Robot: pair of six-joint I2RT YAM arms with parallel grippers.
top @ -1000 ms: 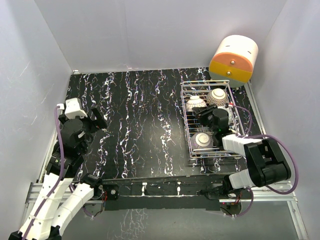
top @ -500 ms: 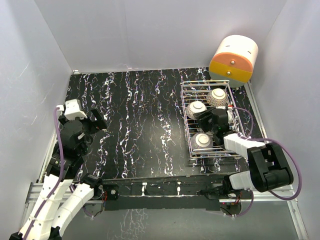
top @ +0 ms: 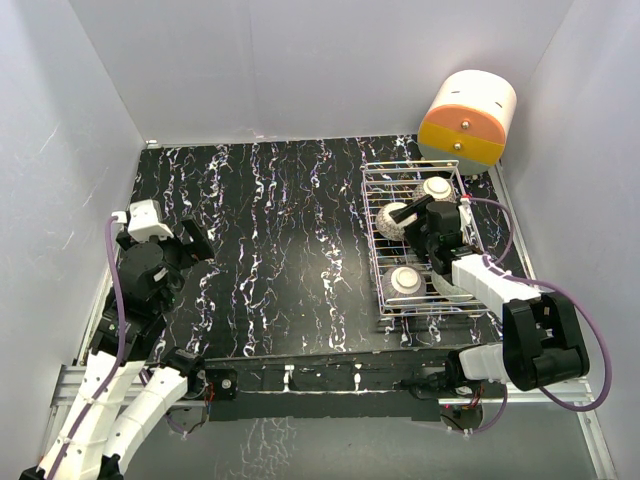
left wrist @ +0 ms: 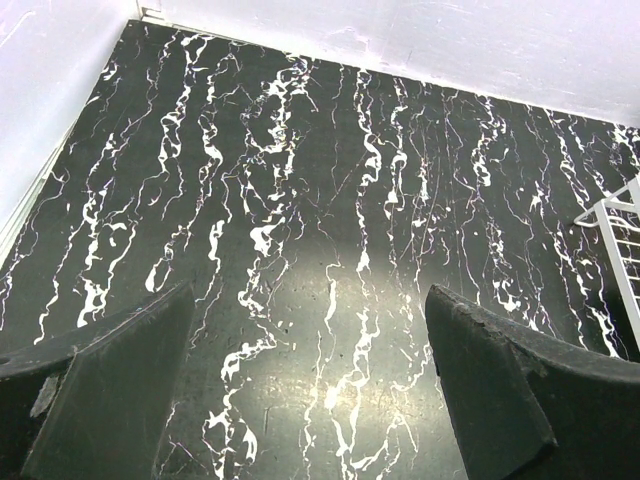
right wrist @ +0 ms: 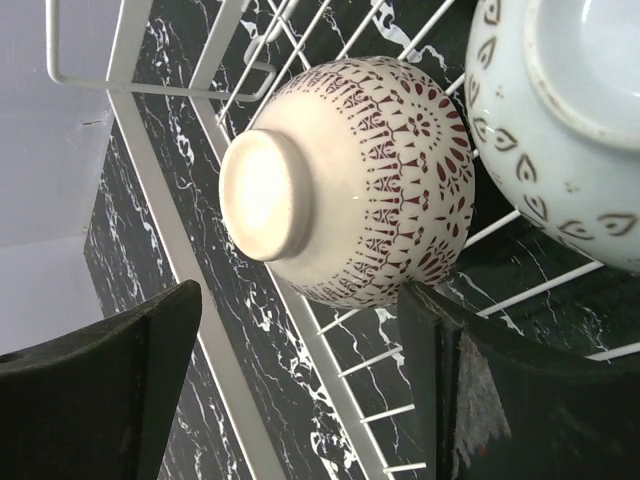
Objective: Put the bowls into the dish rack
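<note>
The dish rack (top: pixel 377 262) stands at the right of the table with bowls in it. A red-patterned bowl (right wrist: pixel 350 190), also seen from above (top: pixel 392 221), lies foot ring outward against the rack's left wall. My right gripper (top: pixel 412 222) hovers beside it, open; in the wrist view (right wrist: pixel 300 385) the bowl sits just beyond the fingertips, gripped by neither. A pale bowl with brown teardrop marks (right wrist: pixel 570 130) lies next to it. Two more bowls show in the rack, one far (top: pixel 437 188), one near (top: pixel 405 282). My left gripper (left wrist: pixel 310 380) is open over bare table at the left (top: pixel 190 245).
An orange-and-cream cylinder (top: pixel 467 118) stands behind the rack at the back right corner. White walls close in the black marbled table (top: pixel 280 230) on three sides. The right forearm (top: pixel 480 280) lies over the rack's near right part.
The right gripper opened and let go of the red-patterned bowl, which now rests in the rack. The gripper drew back slightly to the right. The left arm barely moved.
</note>
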